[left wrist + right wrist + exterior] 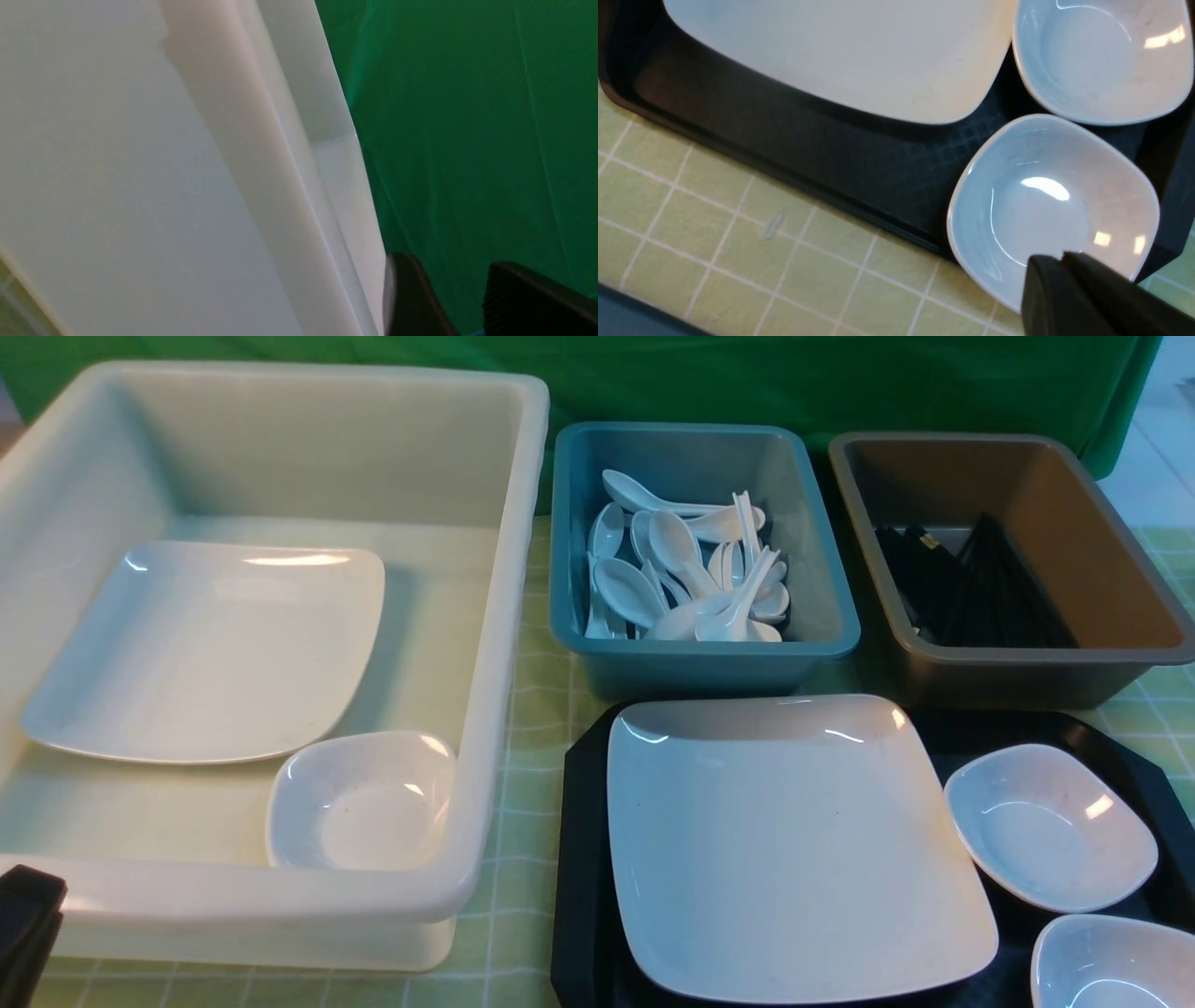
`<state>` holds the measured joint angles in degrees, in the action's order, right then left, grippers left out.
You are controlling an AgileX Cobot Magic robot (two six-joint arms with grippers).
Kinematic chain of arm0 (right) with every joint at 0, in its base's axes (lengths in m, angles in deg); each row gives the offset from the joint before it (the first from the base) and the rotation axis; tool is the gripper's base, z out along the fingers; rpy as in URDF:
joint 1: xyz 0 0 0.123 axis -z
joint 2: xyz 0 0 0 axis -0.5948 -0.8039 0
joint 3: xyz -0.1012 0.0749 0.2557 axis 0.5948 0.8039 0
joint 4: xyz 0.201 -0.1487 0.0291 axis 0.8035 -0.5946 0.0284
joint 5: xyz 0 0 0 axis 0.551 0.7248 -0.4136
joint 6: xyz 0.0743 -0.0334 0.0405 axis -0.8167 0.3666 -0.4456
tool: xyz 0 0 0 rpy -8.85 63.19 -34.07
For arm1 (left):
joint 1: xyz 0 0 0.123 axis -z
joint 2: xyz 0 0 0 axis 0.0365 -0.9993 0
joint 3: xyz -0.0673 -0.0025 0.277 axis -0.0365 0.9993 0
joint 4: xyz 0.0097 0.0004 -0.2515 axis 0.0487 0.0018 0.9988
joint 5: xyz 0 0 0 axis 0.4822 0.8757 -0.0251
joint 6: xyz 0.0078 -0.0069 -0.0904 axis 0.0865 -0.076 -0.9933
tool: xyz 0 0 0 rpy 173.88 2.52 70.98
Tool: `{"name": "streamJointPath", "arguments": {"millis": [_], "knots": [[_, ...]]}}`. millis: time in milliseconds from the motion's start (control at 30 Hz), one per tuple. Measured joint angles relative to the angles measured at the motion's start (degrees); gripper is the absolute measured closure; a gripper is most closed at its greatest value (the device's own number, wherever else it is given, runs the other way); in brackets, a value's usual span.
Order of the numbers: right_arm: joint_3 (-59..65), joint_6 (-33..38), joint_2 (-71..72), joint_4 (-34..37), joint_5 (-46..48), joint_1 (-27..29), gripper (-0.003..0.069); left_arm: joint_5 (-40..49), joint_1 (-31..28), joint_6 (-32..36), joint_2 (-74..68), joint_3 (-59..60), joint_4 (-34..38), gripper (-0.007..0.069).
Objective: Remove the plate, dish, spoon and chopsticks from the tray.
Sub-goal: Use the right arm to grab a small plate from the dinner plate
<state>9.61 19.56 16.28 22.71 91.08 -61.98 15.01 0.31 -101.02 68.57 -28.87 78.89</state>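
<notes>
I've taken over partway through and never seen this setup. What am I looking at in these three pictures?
It's a robot with two arms, each ending in a pair of fingers. The front view looks forward from between the arms; the other two come from cameras on its wrists.

On the green checked cloth sit a black tray, a white tub, a blue tub and a brown tub. The tray bears a large plate and two small dishes. The white tub holds another plate and dish, the blue one spoons.

Nothing is held: the left fingers stand apart, the right are shut.
</notes>
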Motion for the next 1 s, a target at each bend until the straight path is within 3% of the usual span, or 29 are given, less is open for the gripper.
{"name": "streamJointPath", "arguments": {"millis": [333,700,1000], "knots": [[0.00,-0.74,-0.51,0.00,0.05,0.00,0.0640,0.52,0.00,-0.31,0.00,0.00,-1.23,0.0401],[0.00,1.77,-11.96,0.00,-4.71,0.00,0.0614,3.36,0.00,-0.15,0.00,0.00,-2.85,0.0401],[-1.69,6.71,-29.30,-0.72,-14.00,0.00,0.0376,3.82,0.00,-0.15,0.00,0.00,-7.44,0.0401]]}}
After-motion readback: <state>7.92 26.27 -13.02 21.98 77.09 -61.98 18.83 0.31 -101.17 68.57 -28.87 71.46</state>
